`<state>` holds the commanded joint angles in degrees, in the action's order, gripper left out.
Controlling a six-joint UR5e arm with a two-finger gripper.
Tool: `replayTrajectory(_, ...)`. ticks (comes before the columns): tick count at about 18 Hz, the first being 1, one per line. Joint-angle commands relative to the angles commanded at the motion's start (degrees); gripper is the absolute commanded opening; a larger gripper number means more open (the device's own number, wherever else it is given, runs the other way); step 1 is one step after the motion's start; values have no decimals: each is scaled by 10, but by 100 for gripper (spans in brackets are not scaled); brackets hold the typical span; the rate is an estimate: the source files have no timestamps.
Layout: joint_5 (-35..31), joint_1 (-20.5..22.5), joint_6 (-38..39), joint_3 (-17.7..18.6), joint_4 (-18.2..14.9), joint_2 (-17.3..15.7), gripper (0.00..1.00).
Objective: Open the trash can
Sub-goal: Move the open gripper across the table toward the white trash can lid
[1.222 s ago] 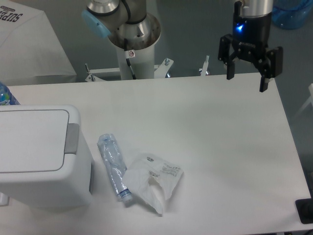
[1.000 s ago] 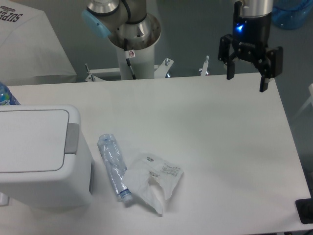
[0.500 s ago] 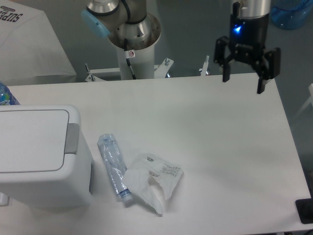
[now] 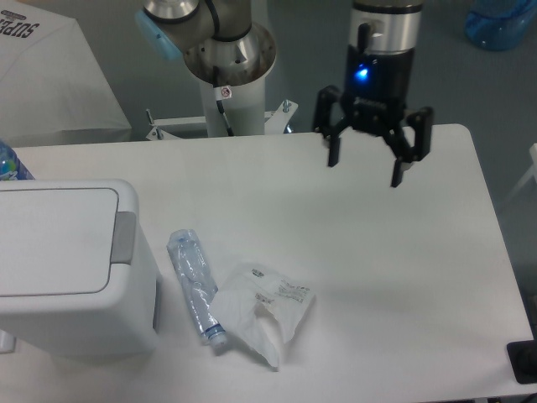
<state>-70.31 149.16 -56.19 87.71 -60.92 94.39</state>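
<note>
The white boxy trash can (image 4: 67,269) stands at the left edge of the table. Its flat lid (image 4: 50,239) is closed and level, with a small grey push tab (image 4: 124,238) on its right side. My gripper (image 4: 365,170) hangs open and empty above the back middle-right of the table, far to the right of the can. Its two black fingers (image 4: 333,151) point down, well apart.
A crushed clear plastic bottle (image 4: 195,285) lies just right of the can. A crumpled white wrapper (image 4: 262,311) lies beside it. The arm's white base (image 4: 231,75) stands behind the table. A blue bottle top (image 4: 10,164) shows at the far left. A black object (image 4: 524,361) sits at the table's front right corner.
My gripper has moved left, from the table's back right corner toward the middle. It stays open. The trash can, bottle and wrapper have not moved.
</note>
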Motion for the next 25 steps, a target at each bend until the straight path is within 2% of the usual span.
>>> replayTrajectory(3,0,-27,95,3,8,5,100)
replayTrajectory(9,1,-69,222,3,10,11,100)
replayTrajectory(14,1,-113,336,3,39,23,100)
replayTrajectory(16,0,-131,364,3,50,29,100)
replayTrajectory(21,1,-157,418,4,54,35,100)
replayTrajectory(25,1,-166,434,20,54,33,100)
